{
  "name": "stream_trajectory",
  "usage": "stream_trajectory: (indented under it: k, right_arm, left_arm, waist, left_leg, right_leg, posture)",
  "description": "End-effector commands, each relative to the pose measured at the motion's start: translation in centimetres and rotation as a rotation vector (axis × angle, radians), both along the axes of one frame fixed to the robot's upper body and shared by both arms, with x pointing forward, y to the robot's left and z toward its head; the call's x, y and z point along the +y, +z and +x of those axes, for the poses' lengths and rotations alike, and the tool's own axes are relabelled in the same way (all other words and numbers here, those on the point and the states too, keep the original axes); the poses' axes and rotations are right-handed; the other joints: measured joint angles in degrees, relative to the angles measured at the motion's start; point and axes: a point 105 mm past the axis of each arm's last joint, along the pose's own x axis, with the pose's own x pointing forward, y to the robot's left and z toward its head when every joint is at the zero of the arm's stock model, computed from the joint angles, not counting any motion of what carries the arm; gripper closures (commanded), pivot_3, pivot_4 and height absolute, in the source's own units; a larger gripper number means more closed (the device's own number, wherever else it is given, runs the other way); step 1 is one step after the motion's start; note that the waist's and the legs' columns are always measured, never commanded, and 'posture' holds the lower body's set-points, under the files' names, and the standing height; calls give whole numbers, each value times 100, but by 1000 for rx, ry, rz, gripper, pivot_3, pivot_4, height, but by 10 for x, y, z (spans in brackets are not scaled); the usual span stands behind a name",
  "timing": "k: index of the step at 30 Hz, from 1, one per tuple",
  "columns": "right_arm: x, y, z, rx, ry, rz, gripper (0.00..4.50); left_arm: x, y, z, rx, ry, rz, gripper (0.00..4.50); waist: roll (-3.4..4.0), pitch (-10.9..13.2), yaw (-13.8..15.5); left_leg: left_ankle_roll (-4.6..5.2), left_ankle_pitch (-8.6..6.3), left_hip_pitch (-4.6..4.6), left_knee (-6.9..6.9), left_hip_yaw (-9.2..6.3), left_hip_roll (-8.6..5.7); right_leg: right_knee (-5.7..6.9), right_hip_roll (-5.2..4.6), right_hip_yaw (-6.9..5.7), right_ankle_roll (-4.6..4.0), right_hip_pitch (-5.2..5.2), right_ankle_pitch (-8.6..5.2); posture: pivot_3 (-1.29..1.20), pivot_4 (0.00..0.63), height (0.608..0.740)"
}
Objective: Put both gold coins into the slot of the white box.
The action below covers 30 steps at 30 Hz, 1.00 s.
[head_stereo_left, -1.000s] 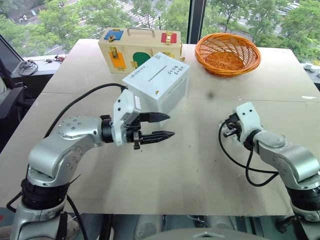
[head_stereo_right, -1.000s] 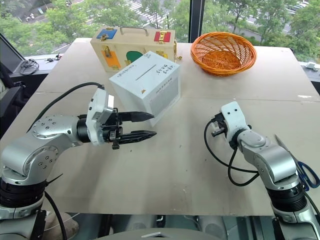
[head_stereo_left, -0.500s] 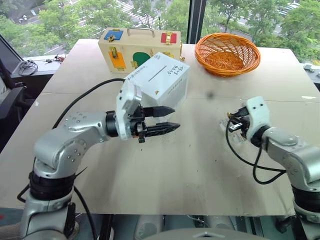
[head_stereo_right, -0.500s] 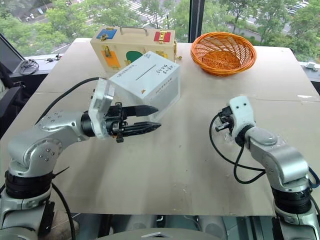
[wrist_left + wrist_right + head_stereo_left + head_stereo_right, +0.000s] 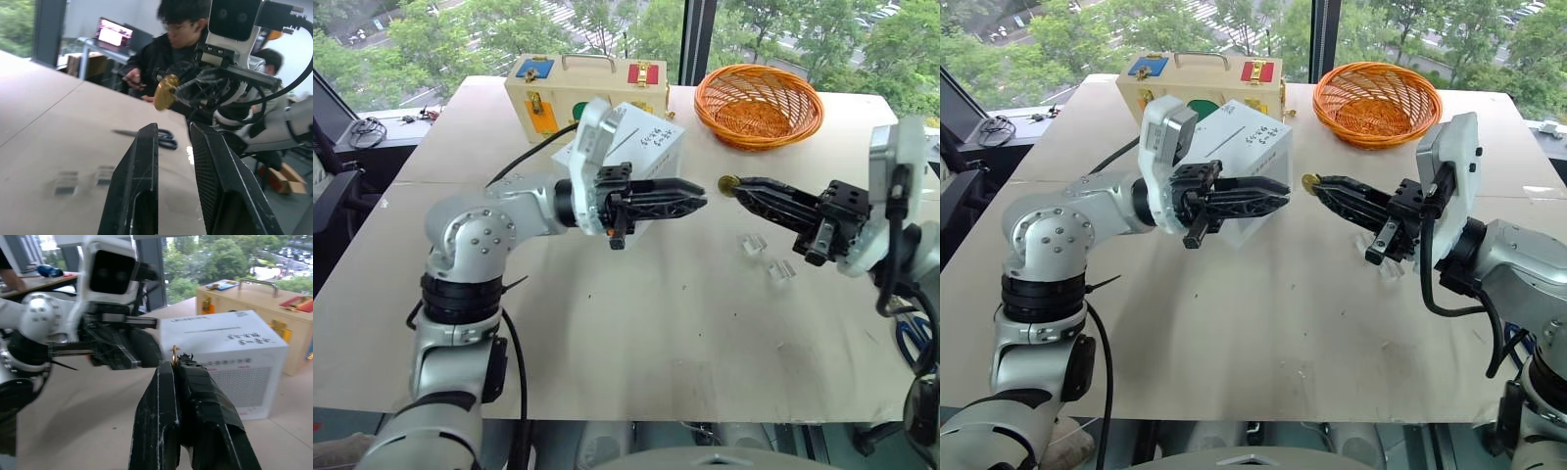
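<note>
White box (image 5: 625,157) on the table (image 5: 636,313), just behind the left hand (image 5: 697,200); thin dark slot (image 5: 628,137) on its top face, black handwriting beside it too small to read, tiny gold triangle on the top edge, perforated pattern on the front side. Behind the box, pale wooden case (image 5: 587,93) with coloured latches, closed. Orange woven basket (image 5: 759,103) beyond the right hand (image 5: 736,186), nothing visible inside. Right hand clamped shut on one gold coin (image 5: 727,183), edge pinched at the fingertips, held in the air just off the left hand's tips. Left hand's fingers a narrow gap apart, nothing between them. Two small clear plastic pieces (image 5: 767,257) on the table below the right hand.
</note>
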Motion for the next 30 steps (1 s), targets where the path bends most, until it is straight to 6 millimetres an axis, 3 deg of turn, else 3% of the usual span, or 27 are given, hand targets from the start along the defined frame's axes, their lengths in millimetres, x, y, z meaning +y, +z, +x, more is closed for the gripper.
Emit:
stream_trajectory:
  k: [1, 10, 14, 24, 27, 30]
  right_arm:
    - [6, 13, -13, -38, 44, 28, 4500]
    - [12, 14, -18, -21, 57, 30, 4500]
    - [14, 13, -19, -16, 63, 29, 4500]
    - [12, 14, -21, -45, 64, 26, 4500]
    - [3, 16, -19, -71, 29, 22, 3636]
    - [-10, 12, -16, -105, -30, -45, 2362]
  left_arm:
    - [-6, 9, -4, -30, -50, -12, 3602]
    - [-10, 15, -6, -38, -96, -18, 3602]
    - [-11, 17, -7, -37, -105, -29, 4411]
    - [-1, 21, -6, -31, -63, -46, 4411]
    - [12, 26, 0, -23, 6, -51, 4500]
    - [26, 34, 6, -21, 89, -54, 4500]
  waist:
    - [2, 1, -1]
    - [1, 1, 2]
    - [1, 1, 3]
    - [1, 1, 6]
    - [1, 1, 6]
    - [1, 2, 3]
  left_leg:
    - [0, 0, 0, 0, 2, 0]
    - [0, 0, -1, 1, 0, 2]
    - [0, 0, -1, 1, 0, 3]
    - [0, 0, -2, 1, 0, 5]
    - [0, 0, -2, 1, -2, 6]
    - [0, 0, -3, 0, -2, 7]
  right_leg:
    - [0, 0, 1, 0, -1, 0]
    - [0, 1, 0, 0, -1, 0]
    - [-1, 0, 0, 0, -1, -1]
    - [-1, -1, 0, -1, -1, -1]
    - [-1, -1, 0, -1, -1, -1]
    - [-2, 0, -1, 0, -2, -1]
  posture:
    - [0, 150, 740]
    - [0, 150, 740]
    - [0, 150, 740]
    - [0, 150, 740]
    - [0, 150, 740]
    - [0, 150, 740]
